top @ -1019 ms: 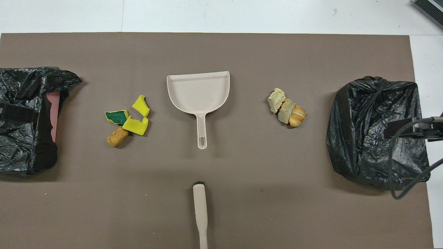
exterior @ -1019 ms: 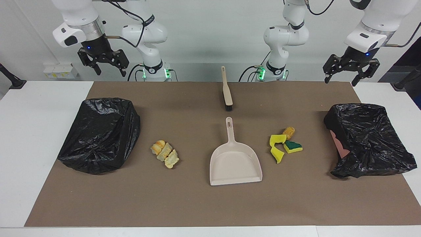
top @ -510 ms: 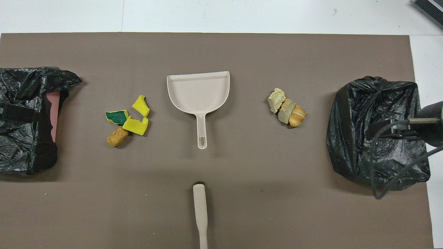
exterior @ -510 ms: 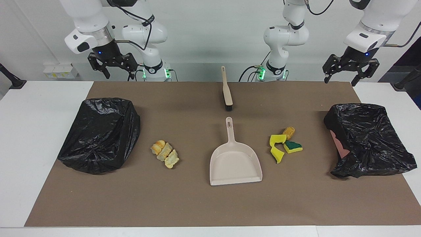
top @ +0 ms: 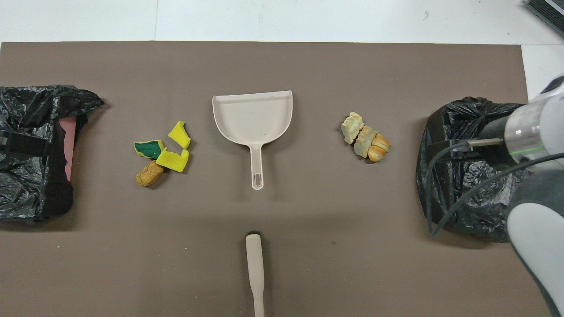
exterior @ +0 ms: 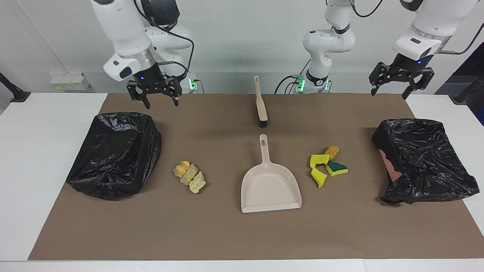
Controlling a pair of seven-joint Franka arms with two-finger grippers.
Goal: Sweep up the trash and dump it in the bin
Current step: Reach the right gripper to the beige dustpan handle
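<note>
We saw right gripper (exterior: 158, 99) up, jaws wide, empty, over mat edge beside black bin (exterior: 113, 155) at right arm's end. Left gripper (exterior: 389, 90) up, jaws wide, empty, waiting above second bin (exterior: 423, 158). Trash in 2 heaps flanking dustpan (exterior: 270, 185): sponge bits (exterior: 327, 168) toward left arm's end, tan chunks (exterior: 190, 176) toward right arm's. Brush (exterior: 261, 105) lay nearer robots than dustpan. Risks, we judged: thin brush handle slipping from grip; light scraps scattering past pan; pan sliding unless pinned. Versus 1 s before: right gripper had swung inward and lower; left barely shifted; objects unmoved.
</note>
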